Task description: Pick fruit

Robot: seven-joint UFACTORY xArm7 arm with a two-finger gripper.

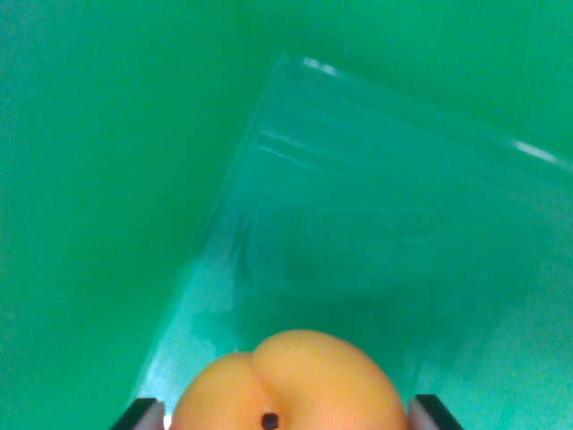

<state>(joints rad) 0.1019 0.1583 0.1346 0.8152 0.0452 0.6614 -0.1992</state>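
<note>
Gripper [286, 414] fingers show only as two dark tips at the bottom edge of the wrist view, one [140, 413] at the wrist view's left of the fruit and one [433, 409] at its right. Between them sits an orange, peach-like fruit [286, 381] — rounded, with a shallow cleft running down its upper left part and a small dark spot low on its face. Both tips lie right against the fruit's sides, so the jaws stand about as wide apart as the fruit and appear to be closed on it; the contact points themselves are cut off by the picture's lower edge.

Behind the fruit lies the glossy floor of a green plastic bin, seen at a slant between the bin's green walls [89, 179]. One corner of it points toward the top of the picture, with bright highlights along its upper edge and near its right side. The fruit overlaps the floor's near part in the picture — whether it hangs above it or rests on it cannot be told. The rest of the picture is plain green.
</note>
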